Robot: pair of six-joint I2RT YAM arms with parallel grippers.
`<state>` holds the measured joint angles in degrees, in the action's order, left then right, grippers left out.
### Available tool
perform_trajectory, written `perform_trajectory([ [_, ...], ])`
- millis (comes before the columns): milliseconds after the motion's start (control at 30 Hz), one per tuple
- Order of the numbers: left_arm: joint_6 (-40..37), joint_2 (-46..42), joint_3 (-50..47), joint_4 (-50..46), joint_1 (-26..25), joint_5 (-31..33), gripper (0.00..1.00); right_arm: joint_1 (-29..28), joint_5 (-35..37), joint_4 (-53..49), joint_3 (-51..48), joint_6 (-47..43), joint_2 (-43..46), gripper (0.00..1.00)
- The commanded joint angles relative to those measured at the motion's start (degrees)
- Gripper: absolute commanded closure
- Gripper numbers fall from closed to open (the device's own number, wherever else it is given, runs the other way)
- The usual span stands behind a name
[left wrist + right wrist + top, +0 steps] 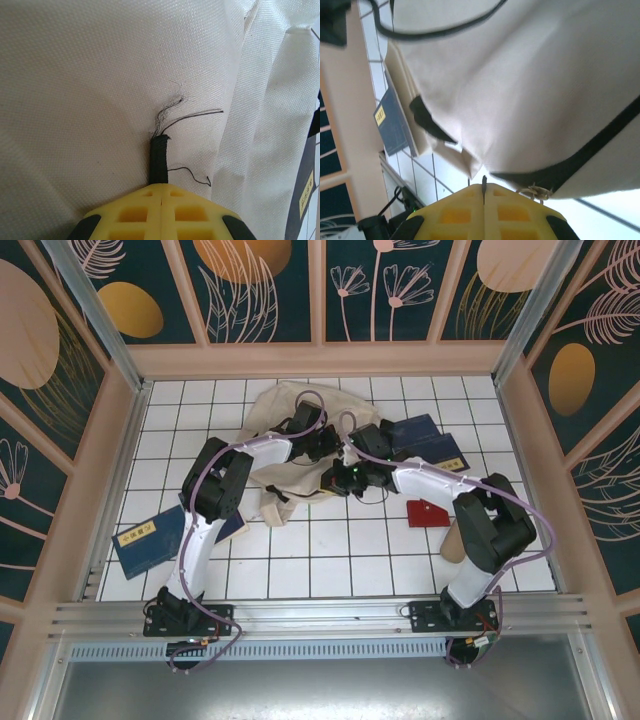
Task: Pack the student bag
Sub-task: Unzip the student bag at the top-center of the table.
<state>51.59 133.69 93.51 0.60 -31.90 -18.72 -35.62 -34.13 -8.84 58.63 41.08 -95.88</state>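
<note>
The student bag (283, 430), beige canvas, lies crumpled at the back middle of the tiled table. My left gripper (322, 446) rests on its right side. In the left wrist view the left gripper (161, 186) is shut on a black strap (159, 157) with a frayed end, against the bag's canvas (90, 85). My right gripper (338, 477) sits at the bag's near right edge. In the right wrist view the right gripper (484, 186) is shut, with a thin dark tab (483, 181) pinched between its pads, under the bag (530, 85) and its black zipper line (580, 155).
A navy book (150, 536) lies at the left front, also seen as the navy book (392, 122). More navy books (428, 443) lie at the back right, one showing as a book (304, 200). A red block (428, 512) and a tan cylinder (455, 540) sit at the right.
</note>
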Motion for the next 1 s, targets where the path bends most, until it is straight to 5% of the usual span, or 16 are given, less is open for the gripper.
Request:
perform_trajectory([
  [0, -0.1, 5.4, -0.3, -6.6, -0.3, 4.6, 0.96, -2.5, -6.2, 4.2, -1.6, 1.4, 4.0, 1.00],
  [133, -0.8, 5.3, 1.2, -7.4, -0.3, 4.2, 0.94, -2.3, -5.3, 2.9, -1.6, 0.0, 5.8, 0.95],
  [233, -2.0, 3.7, 3.0, -7.8, -0.3, 2.4, 0.86, -0.2, 1.3, -1.8, -1.6, -0.9, 6.7, 0.60],
  [333, -4.4, -0.5, 4.4, -9.2, -0.3, 1.0, 0.71, 3.1, 6.7, -4.4, -2.5, -1.7, 8.8, 0.45],
  [533, -9.3, -12.5, 1.3, -15.1, -0.2, 3.8, 0.52, 10.4, 10.2, -0.2, -6.8, 2.2, 12.9, 0.43],
  [767, -10.9, -32.1, -20.2, -16.3, -1.0, 7.1, 0.49, 12.2, 5.7, 5.6, -6.6, 8.1, 6.5, 0.44],
  [967, -9.2, -46.4, -34.5, -17.5, -6.5, 5.2, 0.50, 10.9, 4.3, 6.3, -5.9, 13.6, 2.8, 0.52],
])
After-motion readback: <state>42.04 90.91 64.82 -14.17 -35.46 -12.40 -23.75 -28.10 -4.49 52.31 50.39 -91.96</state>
